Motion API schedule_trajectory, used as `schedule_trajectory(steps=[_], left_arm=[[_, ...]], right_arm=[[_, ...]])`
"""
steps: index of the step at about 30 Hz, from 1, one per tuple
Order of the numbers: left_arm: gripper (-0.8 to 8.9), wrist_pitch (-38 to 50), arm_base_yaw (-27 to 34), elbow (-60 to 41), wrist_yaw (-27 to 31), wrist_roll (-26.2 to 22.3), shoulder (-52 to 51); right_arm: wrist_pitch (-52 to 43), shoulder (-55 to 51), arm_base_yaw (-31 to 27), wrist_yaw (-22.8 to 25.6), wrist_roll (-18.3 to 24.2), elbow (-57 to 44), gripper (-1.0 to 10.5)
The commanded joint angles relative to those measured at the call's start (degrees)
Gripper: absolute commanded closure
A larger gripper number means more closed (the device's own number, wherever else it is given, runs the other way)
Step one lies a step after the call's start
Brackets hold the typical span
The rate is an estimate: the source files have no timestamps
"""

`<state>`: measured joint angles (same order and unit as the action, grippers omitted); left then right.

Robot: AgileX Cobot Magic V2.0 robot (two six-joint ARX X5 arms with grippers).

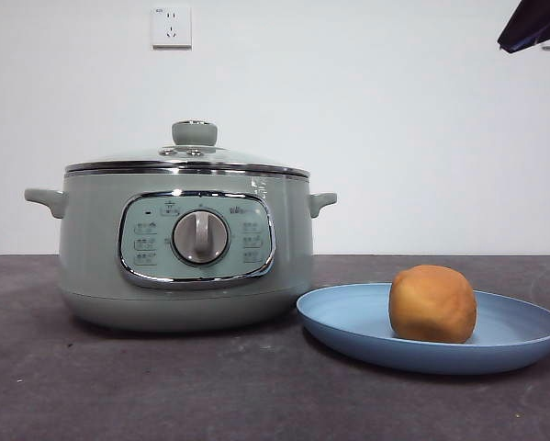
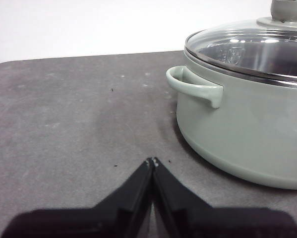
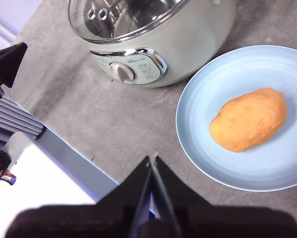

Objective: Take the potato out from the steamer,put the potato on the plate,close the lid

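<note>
Black jaws of the left gripper [image 2: 152,161] are sitting pressed together, holding nothing, low over the grey table [image 2: 74,114], with the near side handle of the steamer [image 2: 247,129] just beside them. The right gripper [image 3: 153,159] is likewise showing its jaws together and empty, hanging high above the table edge; the plate [image 3: 198,134] is lying just beyond its tips.

Judged from this layout, all three steps look complete. Recommended handling: keep both arms clear of the lid [image 1: 187,158] and check that its steel rim is seating evenly.

On the plate, the potato [image 3: 248,119] is resting as a smooth orange-tan oval, apart from the steamer.
</note>
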<state>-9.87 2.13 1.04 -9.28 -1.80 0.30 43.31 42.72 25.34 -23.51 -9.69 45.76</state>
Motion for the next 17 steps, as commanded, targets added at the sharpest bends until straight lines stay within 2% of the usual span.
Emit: schedule_trajectory(steps=[1, 5, 12, 17], left_arm=[[8.17, 0.09, 0.17, -0.9, 0.11, 0.55, -0.2], [8.17, 0.11, 0.17, -0.9, 0.13, 0.55, -0.2], [8.17, 0.11, 0.17, -0.9, 0.11, 0.55, -0.2], [8.17, 0.11, 0.17, -0.9, 0.11, 0.55, -0.2]], right_arm=[[-0.39, -1.95, -1.51, 2.6, 3.02, 0.07, 9.5], [-2.75, -6.45, -6.91, 3.93, 9.97, -0.83, 9.5], [-18.47, -19.04, -18.4, 4.48, 10.6, -10.99, 9.5], [-30.86, -28.26, -22.73, 4.72, 10.64, -23.32, 9.5]])
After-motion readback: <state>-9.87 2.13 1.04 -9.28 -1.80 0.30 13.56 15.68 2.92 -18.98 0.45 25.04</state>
